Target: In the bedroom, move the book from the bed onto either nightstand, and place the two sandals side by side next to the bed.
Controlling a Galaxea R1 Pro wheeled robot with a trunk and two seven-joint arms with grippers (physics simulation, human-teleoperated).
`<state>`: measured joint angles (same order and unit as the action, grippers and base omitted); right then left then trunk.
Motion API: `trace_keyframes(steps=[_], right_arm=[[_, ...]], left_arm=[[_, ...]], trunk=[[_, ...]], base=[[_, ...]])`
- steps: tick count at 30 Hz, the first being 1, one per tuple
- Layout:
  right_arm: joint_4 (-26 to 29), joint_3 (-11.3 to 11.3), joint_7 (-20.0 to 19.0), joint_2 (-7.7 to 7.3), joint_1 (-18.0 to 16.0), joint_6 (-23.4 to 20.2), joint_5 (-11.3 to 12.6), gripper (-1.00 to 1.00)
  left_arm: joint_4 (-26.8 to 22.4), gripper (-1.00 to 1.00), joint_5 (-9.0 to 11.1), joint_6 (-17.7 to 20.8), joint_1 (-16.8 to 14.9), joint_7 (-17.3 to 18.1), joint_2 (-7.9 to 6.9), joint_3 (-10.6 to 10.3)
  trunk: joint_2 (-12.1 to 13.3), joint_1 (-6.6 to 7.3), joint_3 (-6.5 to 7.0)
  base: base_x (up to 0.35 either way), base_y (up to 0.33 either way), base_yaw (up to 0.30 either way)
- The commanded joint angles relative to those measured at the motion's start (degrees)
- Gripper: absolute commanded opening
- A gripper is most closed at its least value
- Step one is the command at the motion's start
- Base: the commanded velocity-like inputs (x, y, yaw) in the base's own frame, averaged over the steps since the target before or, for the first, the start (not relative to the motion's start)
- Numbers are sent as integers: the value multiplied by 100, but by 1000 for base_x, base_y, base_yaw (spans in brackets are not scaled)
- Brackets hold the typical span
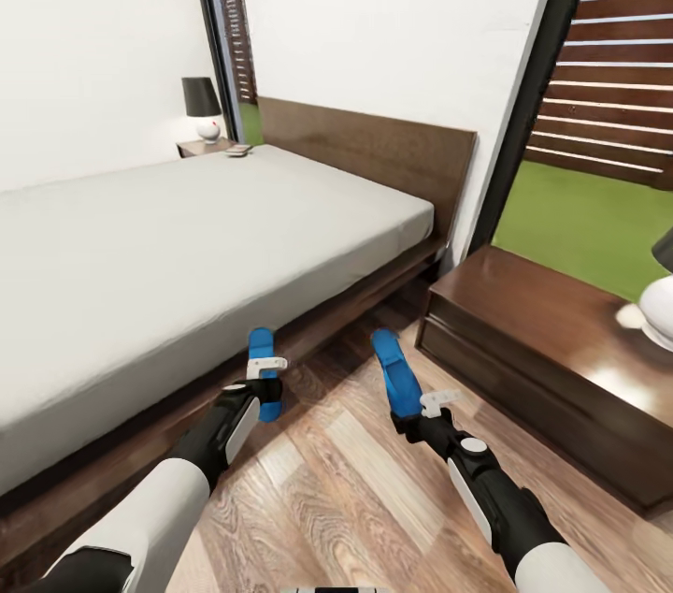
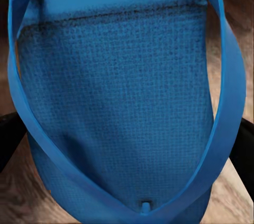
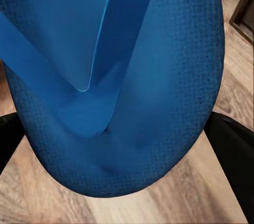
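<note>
Head view: both pincers [image 1: 264,384] [image 1: 411,406] gripping sandals [image 1: 263,359] [image 1: 396,374]

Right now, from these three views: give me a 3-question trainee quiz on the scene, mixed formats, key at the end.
1. True or false: each gripper holds a blue sandal.
2. Multiple choice: where is the small book-like item in the head view? A) mid-mattress B) far corner of the bed, beside the far nightstand C) on the floor
3. Fill in: the near nightstand stands on the robot's ____ side.

Key:
1. True: left gripper holds one sandal, right gripper holds the other sandal, both above the floor.
2. B
3. right
</note>
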<state>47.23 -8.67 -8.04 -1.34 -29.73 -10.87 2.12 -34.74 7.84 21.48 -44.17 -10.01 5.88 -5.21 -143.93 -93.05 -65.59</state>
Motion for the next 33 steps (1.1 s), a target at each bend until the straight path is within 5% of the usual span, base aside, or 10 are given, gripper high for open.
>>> trace_keyframes(steps=[1, 33], right_arm=[[14, -12, -2, -6, 1, -35, 26, -100], [-117, -20, -3, 3, 1, 162, 16, -100]], left_arm=[[-7, -100, 56, 23, -3, -49, -4, -33], [-10, -100, 51, 23, -3, -51, 1, -33]], trunk=[[-2, 1, -5], [-2, 1, -5]], base=[[0, 0, 279], [0, 0, 279]])
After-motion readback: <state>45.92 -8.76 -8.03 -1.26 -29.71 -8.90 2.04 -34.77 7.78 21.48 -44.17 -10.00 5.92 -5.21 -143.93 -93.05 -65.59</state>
